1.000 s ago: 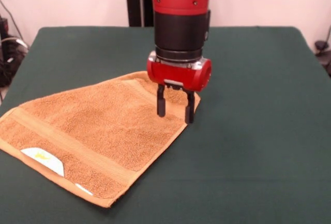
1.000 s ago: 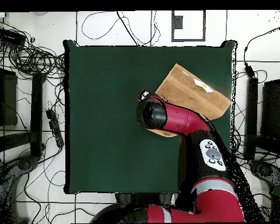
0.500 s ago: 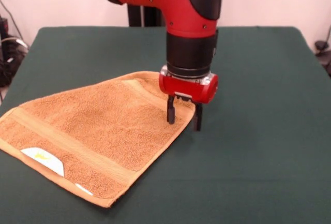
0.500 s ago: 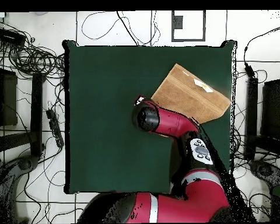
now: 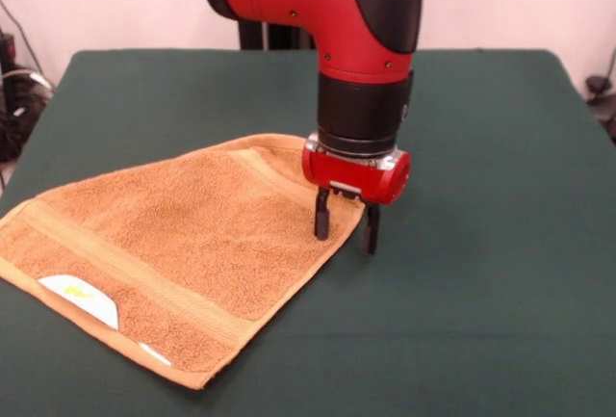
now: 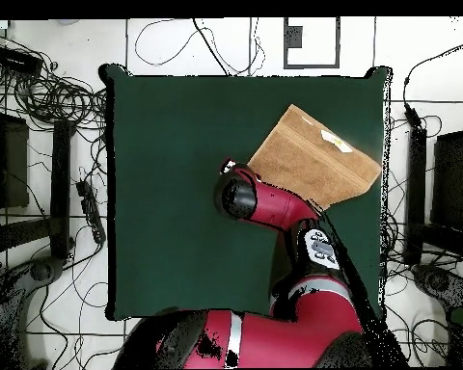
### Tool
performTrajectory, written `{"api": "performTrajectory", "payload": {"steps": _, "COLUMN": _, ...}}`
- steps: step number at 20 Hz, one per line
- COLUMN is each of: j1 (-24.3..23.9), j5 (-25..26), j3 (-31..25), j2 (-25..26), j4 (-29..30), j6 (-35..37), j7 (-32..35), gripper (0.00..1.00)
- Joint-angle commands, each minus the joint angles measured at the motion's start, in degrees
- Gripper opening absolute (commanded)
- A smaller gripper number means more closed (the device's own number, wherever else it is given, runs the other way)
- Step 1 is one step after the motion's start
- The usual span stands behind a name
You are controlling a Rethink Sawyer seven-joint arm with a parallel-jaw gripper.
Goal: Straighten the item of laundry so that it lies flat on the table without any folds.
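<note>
Slid a bit toward the towel's right-hand corner over the last second and dropped lower, gripper (image 5: 343, 226) now with fingers apart, one tip on the terry, the other just off the edge over the table (image 5: 481, 292). Not holding anything. Orange-tan towel (image 5: 173, 244) sitting on the front-view left side of the green top, looks folded over into a rough four-sided shape, white label (image 5: 79, 298) near the front edge. Soft, floppy, light stuff, probably grippy on that cloth surface, so dragging may bunch it. Best bet: pinch just the top layer right at that corner edge and peel it back, not both layers
</note>
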State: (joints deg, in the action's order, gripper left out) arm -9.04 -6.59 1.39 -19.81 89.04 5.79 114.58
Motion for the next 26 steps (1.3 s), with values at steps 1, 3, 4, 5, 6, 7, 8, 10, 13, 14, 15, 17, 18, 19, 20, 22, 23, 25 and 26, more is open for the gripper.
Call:
{"api": "performTrajectory", "payload": {"steps": 1, "j1": 2.53, "j5": -4.73, "j3": -2.79, "j2": 4.84, "j4": 2.75, "j6": -4.08, "j7": 14.69, "gripper": 1.0}}
{"api": "performTrajectory", "payload": {"steps": 3, "j1": 2.79, "j5": -5.1, "j3": -2.62, "j2": 4.83, "j4": 2.82, "j6": -4.23, "j7": 14.72, "gripper": 1.0}}
{"api": "performTrajectory", "payload": {"steps": 4, "j1": 2.86, "j5": -5.25, "j3": -2.59, "j2": 4.88, "j4": 2.86, "j6": -4.29, "j7": 14.73, "gripper": 1.0}}
{"api": "performTrajectory", "payload": {"steps": 5, "j1": 3.03, "j5": -5.4, "j3": -2.41, "j2": 4.94, "j4": 2.82, "j6": -4.39, "j7": 14.69, "gripper": 1.0}}
{"api": "performTrajectory", "payload": {"steps": 6, "j1": 3.09, "j5": -5.54, "j3": -2.37, "j2": 5.04, "j4": 2.8, "j6": -4.52, "j7": 14.64, "gripper": 1.0}}
{"api": "performTrajectory", "payload": {"steps": 7, "j1": 3.16, "j5": -5.68, "j3": -2.34, "j2": 5.14, "j4": 2.78, "j6": -4.66, "j7": 14.59, "gripper": 1.0}}
{"api": "performTrajectory", "payload": {"steps": 8, "j1": 3.98, "j5": -6.14, "j3": -1.51, "j2": 5.39, "j4": 2.69, "j6": -5.51, "j7": 15.0, "gripper": 1.0}}
{"api": "performTrajectory", "payload": {"steps": 10, "j1": 5.12, "j5": -7.19, "j3": -0.2, "j2": 5.59, "j4": 2.43, "j6": -5.23, "j7": 14.98, "gripper": 0.0}}
{"api": "performTrajectory", "payload": {"steps": 13, "j1": 5.73, "j5": -7.96, "j3": 0.62, "j2": 5.61, "j4": 2.24, "j6": -4.26, "j7": 14.86, "gripper": 0.0}}
{"api": "performTrajectory", "payload": {"steps": 14, "j1": 5.91, "j5": -8.22, "j3": 0.87, "j2": 5.65, "j4": 2.1, "j6": -4.06, "j7": 14.64, "gripper": 0.0}}
{"api": "performTrajectory", "payload": {"steps": 15, "j1": 5.84, "j5": -8.42, "j3": 0.81, "j2": 5.62, "j4": 2.19, "j6": -4.07, "j7": 14.52, "gripper": 0.0}}
{"api": "performTrajectory", "payload": {"steps": 17, "j1": 5.78, "j5": -8.81, "j3": 0.7, "j2": 5.49, "j4": 2.44, "j6": -4.2, "j7": 14.36, "gripper": 0.0}}
{"api": "performTrajectory", "payload": {"steps": 18, "j1": 5.75, "j5": -9.02, "j3": 0.58, "j2": 5.38, "j4": 2.72, "j6": -4.27, "j7": 14.39, "gripper": 0.0}}
{"api": "performTrajectory", "payload": {"steps": 19, "j1": 5.79, "j5": -9.21, "j3": 0.56, "j2": 5.31, "j4": 2.86, "j6": -4.28, "j7": 14.35, "gripper": 0.0}}
{"api": "performTrajectory", "payload": {"steps": 20, "j1": 5.63, "j5": -9.38, "j3": 0.22, "j2": 5.2, "j4": 3.15, "j6": -4.58, "j7": 14.49, "gripper": 0.0}}
{"api": "performTrajectory", "payload": {"steps": 22, "j1": 6.37, "j5": -9.95, "j3": 0.92, "j2": 4.96, "j4": 3.34, "j6": -4.96, "j7": 14.92, "gripper": 0.0}}
{"api": "performTrajectory", "payload": {"steps": 23, "j1": 6.24, "j5": -10.37, "j3": 0.4, "j2": 4.47, "j4": 4.09, "j6": -5.26, "j7": 15.62, "gripper": 0.0}}
{"api": "performTrajectory", "payload": {"steps": 25, "j1": 7.58, "j5": -11.97, "j3": 0.78, "j2": 2.68, "j4": 5.85, "j6": -3.82, "j7": 17.18, "gripper": 0.0}}
{"api": "performTrajectory", "payload": {"steps": 26, "j1": 8.75, "j5": -13.26, "j3": 1.39, "j2": 1.65, "j4": 6.68, "j6": -2.81, "j7": 18.18, "gripper": 0.0}}
